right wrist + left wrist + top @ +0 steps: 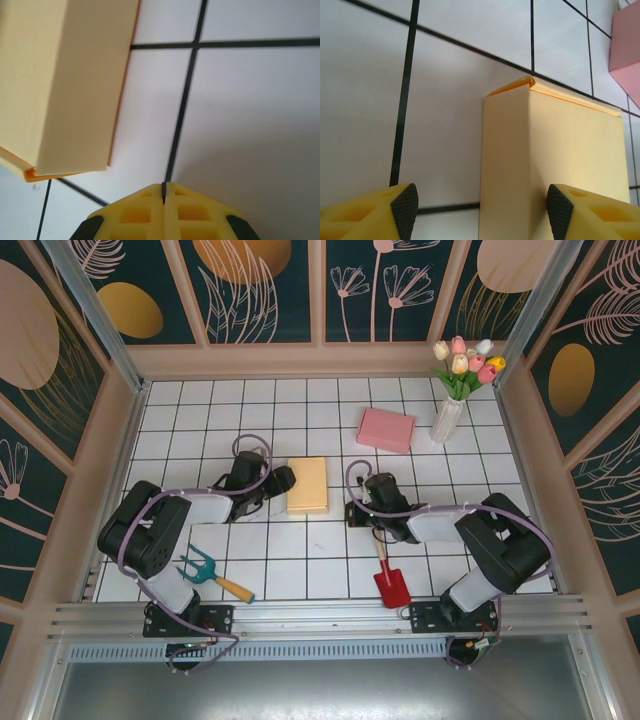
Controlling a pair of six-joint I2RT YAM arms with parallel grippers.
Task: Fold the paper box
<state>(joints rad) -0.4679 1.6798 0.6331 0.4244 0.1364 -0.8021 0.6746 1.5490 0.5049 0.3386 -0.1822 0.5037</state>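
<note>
The pale yellow paper box (308, 485) lies closed and flat on the white tiled table, near the middle. My left gripper (283, 480) sits at its left edge, open. In the left wrist view the box (560, 150) has its near left side wall between my left gripper's (480, 212) fingers; the right finger (559, 212) hangs over the box top and the left finger (405, 207) over bare tile. My right gripper (352, 512) rests just off the box's near right corner, shut with nothing in it. In the right wrist view the box (65, 85) lies up and left of that gripper (163, 192).
A pink box (386, 429) lies behind the yellow one, with a white vase of tulips (450, 410) to its right. A teal hand rake (205, 570) and a red trowel (390, 580) lie near the front edge. Panelled walls enclose the table.
</note>
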